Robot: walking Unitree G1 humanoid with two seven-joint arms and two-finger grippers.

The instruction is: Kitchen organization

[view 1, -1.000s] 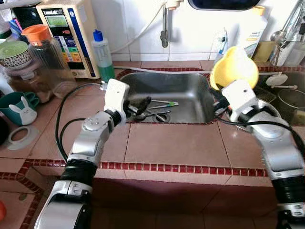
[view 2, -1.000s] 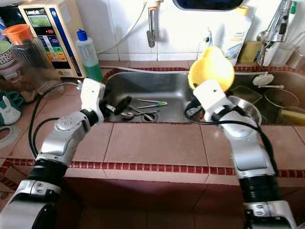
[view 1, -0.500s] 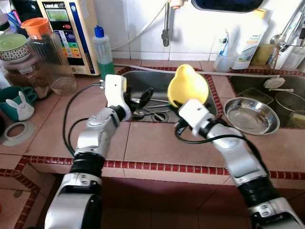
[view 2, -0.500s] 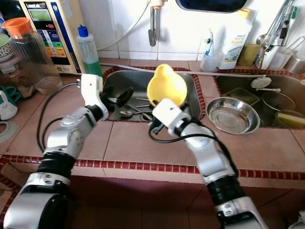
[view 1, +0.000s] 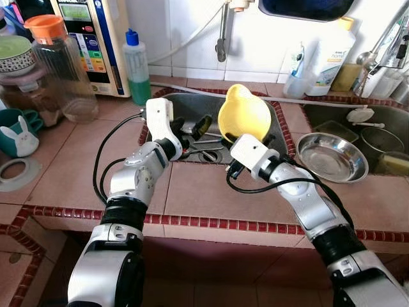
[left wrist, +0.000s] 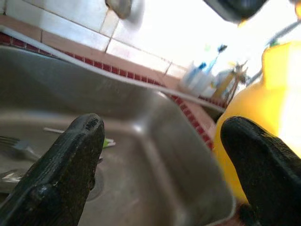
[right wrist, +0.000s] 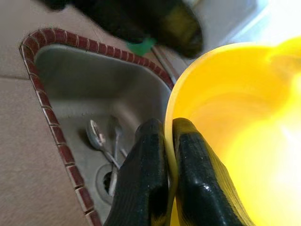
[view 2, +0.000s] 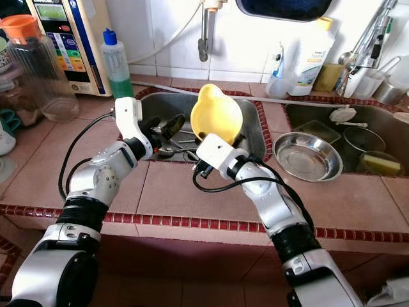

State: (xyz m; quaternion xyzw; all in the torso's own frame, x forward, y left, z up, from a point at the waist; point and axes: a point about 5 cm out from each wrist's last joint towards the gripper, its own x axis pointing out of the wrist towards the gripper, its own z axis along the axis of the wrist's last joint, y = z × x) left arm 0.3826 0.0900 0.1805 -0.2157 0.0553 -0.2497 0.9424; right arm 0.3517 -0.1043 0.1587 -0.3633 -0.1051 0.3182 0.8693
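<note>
Nearest me is the tiled table point(view 1: 230, 192), bare along its front edge. Above its inner edge my right tool point(right wrist: 167, 155) is clamped on the rim of the yellow bowl point(view 1: 244, 116), one finger inside the wall and one outside, as the right wrist view shows plainly. The bowl hangs tilted over the near lip of the left sink point(view 1: 192, 105), its spout uppermost.

My left tool point(view 1: 192, 128) hovers just beside it over the same sink, its two fingers spread wide with nothing between them; the left wrist view has the yellow wall close behind one finger.

I judge the bowl to be thin plastic: light, stiff enough to hold by the rim, but smooth and likely slick if wet. A rim pinch lets it swing, so I would take a second hold on the opposite rim rather than on the curved wall.

Down in the sink lie a spoon point(right wrist: 95, 134) and other cutlery near the drain. Farther right, a steel bowl point(view 1: 329, 155) sits on the table, and beyond it a second basin holds more dishes.
</note>
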